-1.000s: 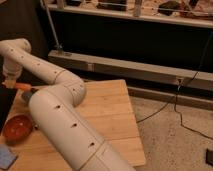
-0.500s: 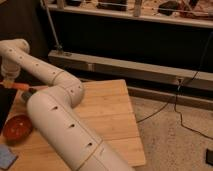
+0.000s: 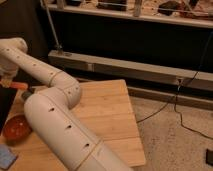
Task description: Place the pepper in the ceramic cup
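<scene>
Camera view: pincer (image 3: 7, 80) at far left edge above table (image 3: 110, 107), gripping pepper (image 3: 19, 86); red bowl (image 3: 17, 126) below.

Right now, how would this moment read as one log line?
gripper: far left, above table | pepper: at gripper | red bowl: below | ceramic cup: unseen

The scene is lit dimly and warmly. The wooden table (image 3: 110, 107) and the white arm (image 3: 60, 125) are lit from above, while the space under the shelf (image 3: 150, 17) is left in deep shadow. Everything is rendered soft and grainy. The gripper (image 3: 7, 79), at the far left edge over the table, is dulled by shade.
</scene>
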`<action>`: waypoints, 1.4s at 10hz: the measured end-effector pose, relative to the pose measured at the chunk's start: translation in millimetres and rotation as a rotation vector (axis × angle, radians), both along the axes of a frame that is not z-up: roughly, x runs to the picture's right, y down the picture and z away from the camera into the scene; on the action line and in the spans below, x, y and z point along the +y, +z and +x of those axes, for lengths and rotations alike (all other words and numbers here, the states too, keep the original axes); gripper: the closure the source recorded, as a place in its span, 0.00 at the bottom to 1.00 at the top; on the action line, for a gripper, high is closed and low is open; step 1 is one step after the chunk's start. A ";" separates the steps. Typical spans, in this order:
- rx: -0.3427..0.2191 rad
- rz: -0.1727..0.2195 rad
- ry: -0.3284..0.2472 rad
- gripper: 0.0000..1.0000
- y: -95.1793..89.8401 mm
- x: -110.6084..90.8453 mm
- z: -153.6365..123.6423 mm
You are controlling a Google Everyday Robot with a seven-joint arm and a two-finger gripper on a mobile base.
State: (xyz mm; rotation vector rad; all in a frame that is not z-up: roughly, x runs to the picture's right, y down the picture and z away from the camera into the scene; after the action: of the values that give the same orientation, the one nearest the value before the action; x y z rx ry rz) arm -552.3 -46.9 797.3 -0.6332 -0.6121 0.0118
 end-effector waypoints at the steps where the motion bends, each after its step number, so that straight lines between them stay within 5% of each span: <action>1: -0.002 0.000 -0.001 0.64 -0.4 0.4 -1.8; 14: -0.037 -0.043 0.013 0.64 14.2 13.2 -10.3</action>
State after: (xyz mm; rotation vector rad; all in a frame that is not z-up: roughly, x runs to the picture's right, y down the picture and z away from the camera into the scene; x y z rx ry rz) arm -562.6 -33.7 811.5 -0.6719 -0.6530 0.0259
